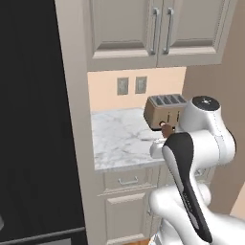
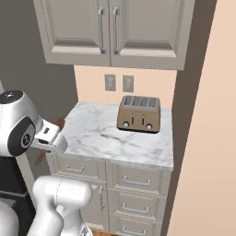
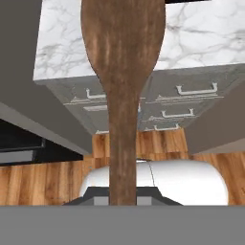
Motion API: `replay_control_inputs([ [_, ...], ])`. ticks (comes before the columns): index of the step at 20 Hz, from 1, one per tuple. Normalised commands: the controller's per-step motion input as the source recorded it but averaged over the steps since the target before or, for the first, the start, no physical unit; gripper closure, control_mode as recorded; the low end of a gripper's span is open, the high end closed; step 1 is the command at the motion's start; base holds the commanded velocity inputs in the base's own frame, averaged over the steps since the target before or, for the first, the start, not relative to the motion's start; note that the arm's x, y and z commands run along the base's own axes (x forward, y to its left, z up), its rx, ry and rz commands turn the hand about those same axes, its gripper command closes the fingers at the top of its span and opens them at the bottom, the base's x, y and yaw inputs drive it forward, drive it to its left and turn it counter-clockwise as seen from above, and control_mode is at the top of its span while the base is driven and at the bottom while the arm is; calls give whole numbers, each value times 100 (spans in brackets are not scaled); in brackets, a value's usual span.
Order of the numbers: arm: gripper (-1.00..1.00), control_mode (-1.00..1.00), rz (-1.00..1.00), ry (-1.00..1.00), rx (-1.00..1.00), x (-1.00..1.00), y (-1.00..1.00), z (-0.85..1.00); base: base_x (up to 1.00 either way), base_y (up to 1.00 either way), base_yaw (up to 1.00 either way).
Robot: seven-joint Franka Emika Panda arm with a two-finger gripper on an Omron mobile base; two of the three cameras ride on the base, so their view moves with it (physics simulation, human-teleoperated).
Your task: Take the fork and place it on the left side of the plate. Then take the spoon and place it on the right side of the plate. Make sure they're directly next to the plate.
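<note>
The brown wooden spoon (image 3: 122, 62) stands close and large in the hand view, its oval bowl upward and its handle running down to the bottom edge. My gripper (image 2: 50, 138) is shut on the spoon's handle, held in the air off the counter's front left corner. Short brown ends of the spoon (image 2: 58, 122) stick out beside the hand, and one end (image 1: 166, 129) peeks out in front of the toaster in the left base view. The fork and the plate are out of view.
A brown four-slot toaster (image 2: 139, 114) sits at the back of a small marble counter (image 2: 101, 136) with drawers below and wall cabinets (image 2: 110, 27) above. A tall black appliance (image 1: 33, 119) stands left of it, a peach wall (image 2: 207, 138) to the right.
</note>
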Motion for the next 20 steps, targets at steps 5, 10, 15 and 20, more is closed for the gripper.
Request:
replay_control_inputs([
  [5,100,100,0,0,0,0,0,0,-64,-51,32],
  [10,100,100,0,0,0,0,0,0,-57,-59,43],
  [15,100,100,0,0,0,0,0,0,-86,-34,47],
  [20,100,100,0,0,0,0,0,0,-86,-19,46],
])
